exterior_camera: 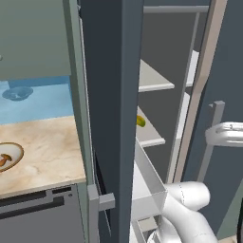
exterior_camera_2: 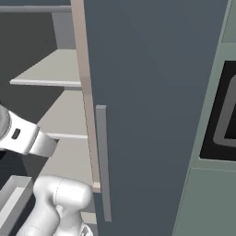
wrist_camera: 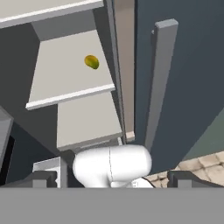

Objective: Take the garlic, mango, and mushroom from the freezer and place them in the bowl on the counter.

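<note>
The mango (wrist_camera: 91, 61), small and yellow-green, lies on a pale grey shelf inside the open freezer (exterior_camera: 111, 95). It also peeks out past the freezer's edge as the mango (exterior_camera: 141, 121) in the left base view. My gripper (wrist_camera: 113, 177) is open and empty, its dark fingertips (wrist_camera: 43, 178) wide apart, well short of the mango and facing the shelves. The bowl (exterior_camera: 18, 148) sits on the counter (exterior_camera: 47, 142) at the far left, with the orange-brown mushroom in it. Garlic is out of view.
The neighbouring door (exterior_camera_2: 152, 92) with its long grey handle (wrist_camera: 158, 83) stands shut close on the right of the hand. A white bin (exterior_camera: 149, 182) juts out near my arm. A black oven front (exterior_camera_2: 223, 115) is at the far right.
</note>
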